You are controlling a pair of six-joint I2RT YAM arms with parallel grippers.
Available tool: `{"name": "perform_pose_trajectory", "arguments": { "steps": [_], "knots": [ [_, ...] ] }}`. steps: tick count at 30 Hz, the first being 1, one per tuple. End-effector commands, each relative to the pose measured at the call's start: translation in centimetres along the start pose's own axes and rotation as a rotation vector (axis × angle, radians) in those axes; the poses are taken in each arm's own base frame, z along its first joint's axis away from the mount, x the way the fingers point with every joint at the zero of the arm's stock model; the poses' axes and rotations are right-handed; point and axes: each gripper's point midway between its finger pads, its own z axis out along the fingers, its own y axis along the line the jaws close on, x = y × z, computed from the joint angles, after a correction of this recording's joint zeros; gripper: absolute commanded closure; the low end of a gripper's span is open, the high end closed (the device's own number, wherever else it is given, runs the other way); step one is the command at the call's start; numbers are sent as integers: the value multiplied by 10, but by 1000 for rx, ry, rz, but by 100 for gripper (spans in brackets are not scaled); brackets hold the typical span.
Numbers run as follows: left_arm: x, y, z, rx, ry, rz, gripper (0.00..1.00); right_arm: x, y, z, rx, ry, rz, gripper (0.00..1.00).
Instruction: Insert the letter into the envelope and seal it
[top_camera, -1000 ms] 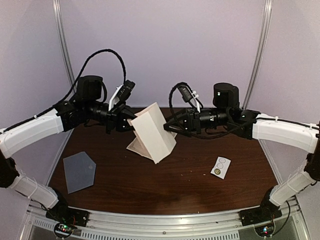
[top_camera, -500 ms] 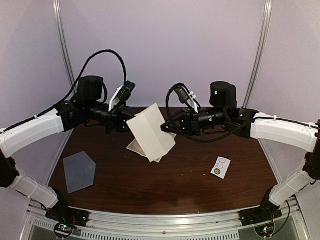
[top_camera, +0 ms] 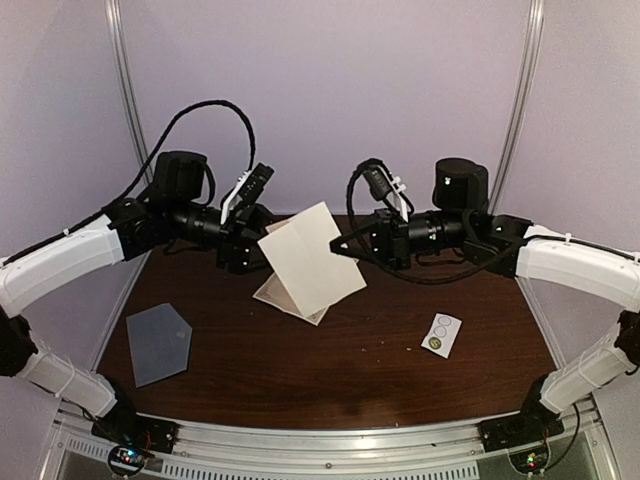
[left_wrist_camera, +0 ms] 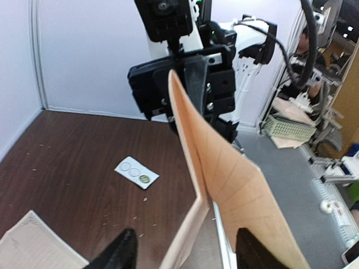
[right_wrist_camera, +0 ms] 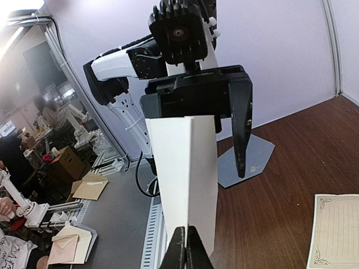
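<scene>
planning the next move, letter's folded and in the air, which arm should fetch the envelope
Left, probably. The left gripper stands open around the letter, so it is free, and the envelope lies on its side of the table. The right gripper is shut on the letter.

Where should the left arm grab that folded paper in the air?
Probably its left edge, from the left, one finger on each face. The letter is a thin sheet in mid-air; the right end effector pinches the opposite edge, and the open left end effector straddles this one.
</scene>
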Motion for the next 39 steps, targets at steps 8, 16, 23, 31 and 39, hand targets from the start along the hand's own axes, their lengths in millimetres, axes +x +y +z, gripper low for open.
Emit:
{"name": "perform_pose_trajectory", "arguments": {
  "steps": [8,16,23,31,39],
  "knots": [
    [-41,5,-55,-371,-7,167,12,11,-41,-35,321,54,-6,100],
    [-32,24,-32,-314,28,103,9,16,-20,-23,182,84,-3,100],
    [-21,21,10,-126,57,69,2,27,-17,-14,174,145,-7,100],
    [-6,19,28,-40,73,34,36,34,-23,-5,177,195,-14,100],
    [13,25,34,-35,116,-1,71,30,-30,-5,218,205,-34,100]
  ]
}}
